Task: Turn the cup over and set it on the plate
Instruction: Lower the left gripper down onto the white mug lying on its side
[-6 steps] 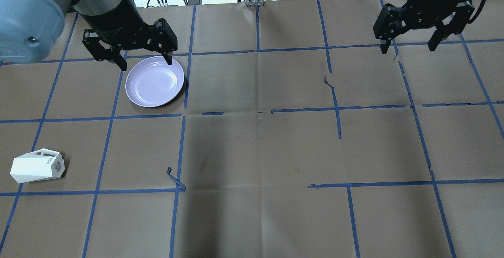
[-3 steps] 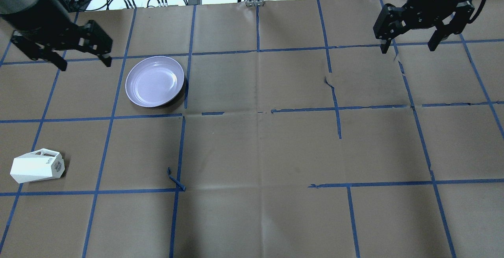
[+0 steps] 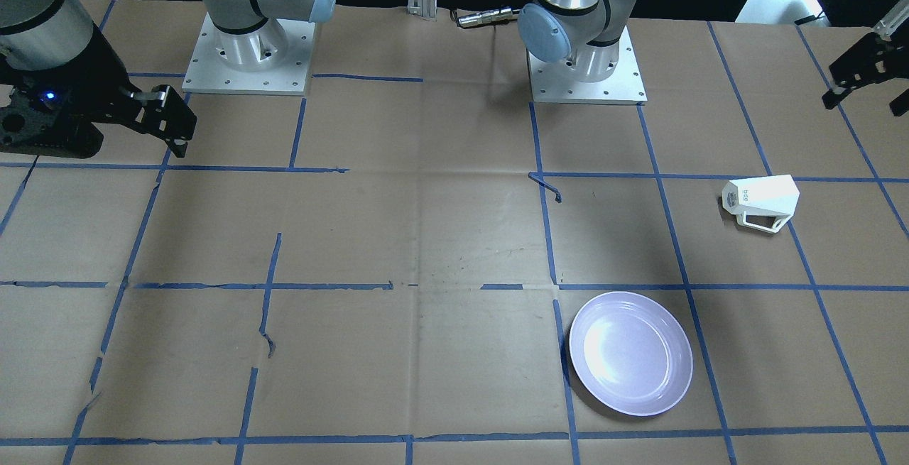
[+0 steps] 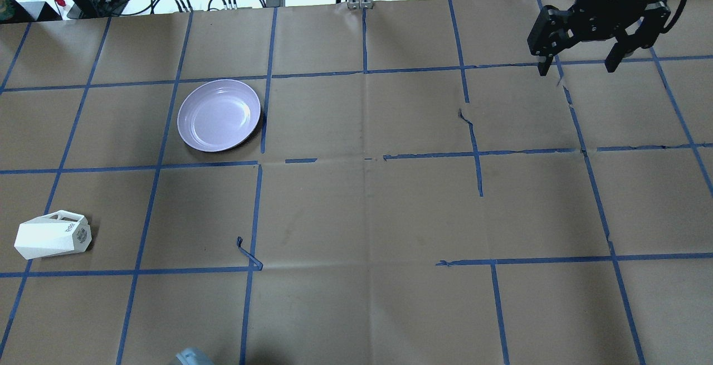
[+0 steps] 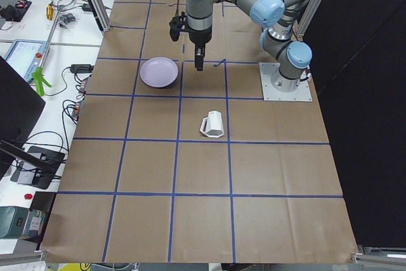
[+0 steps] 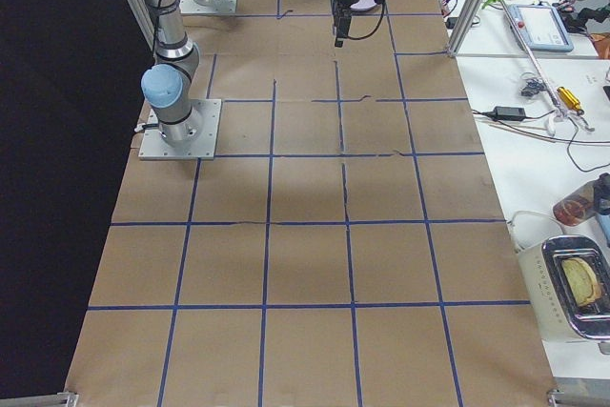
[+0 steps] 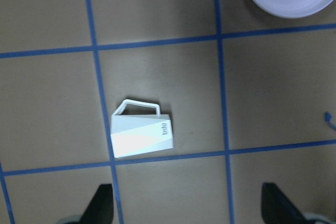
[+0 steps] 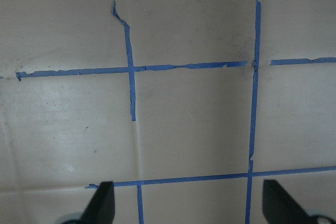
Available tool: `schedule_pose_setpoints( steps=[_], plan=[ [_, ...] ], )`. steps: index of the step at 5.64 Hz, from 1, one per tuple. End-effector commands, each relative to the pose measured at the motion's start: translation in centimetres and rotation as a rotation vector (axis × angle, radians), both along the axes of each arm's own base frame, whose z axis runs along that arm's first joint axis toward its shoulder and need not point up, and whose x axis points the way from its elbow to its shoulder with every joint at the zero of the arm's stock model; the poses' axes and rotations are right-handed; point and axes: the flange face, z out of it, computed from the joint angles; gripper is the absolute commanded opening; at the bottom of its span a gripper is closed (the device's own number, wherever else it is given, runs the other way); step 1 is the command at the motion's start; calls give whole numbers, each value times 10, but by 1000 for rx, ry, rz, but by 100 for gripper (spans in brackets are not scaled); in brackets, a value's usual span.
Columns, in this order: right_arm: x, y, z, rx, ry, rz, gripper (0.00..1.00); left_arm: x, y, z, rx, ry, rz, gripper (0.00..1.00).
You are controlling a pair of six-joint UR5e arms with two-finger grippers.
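Left wrist-mounted view: the left claw (image 7: 190, 205) hangs wide open and empty over the small white faceted mug (image 7: 140, 140) lying sideways mid-frame; its slanted facets may slip when pinched.

The overhead view looks forward and down from behind the robot. The front-facing view faces it from across the table (image 4: 362, 214), steeply down, and both take in the cup (image 4: 53, 235) and plate (image 4: 219, 115). Two distant side views look along the table from its ends. The left wrist view looks straight down, high over the cup; the right wrist view looks down on taped paper (image 8: 184, 119).
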Motion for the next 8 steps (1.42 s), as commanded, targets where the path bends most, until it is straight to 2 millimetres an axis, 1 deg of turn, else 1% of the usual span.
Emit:
schedule_pose_setpoints(
  steps=[1,2,3,4,5,6,7,8],
  plan=[
    [0,0,0,0,0,0,100,118,42,-27,-11,9,-143,99],
    [0,0,0,-1,0,0,100,135,47,-41,-9,38,-134,99],
    [0,0,0,-1,0,0,100,136,47,-46,-4,52,-134,99],
    [0,0,0,-1,0,0,100,145,45,-75,-5,132,-123,98],
    [0,0,0,0,0,0,100,174,59,-120,-34,321,-56,98],
    [0,0,0,-1,0,0,100,186,62,-158,-62,472,-11,98],
    [0,0,0,0,0,0,100,190,59,-196,-64,606,7,98],
    [0,0,0,0,0,0,100,210,68,-243,-73,703,-4,98]
  ],
)
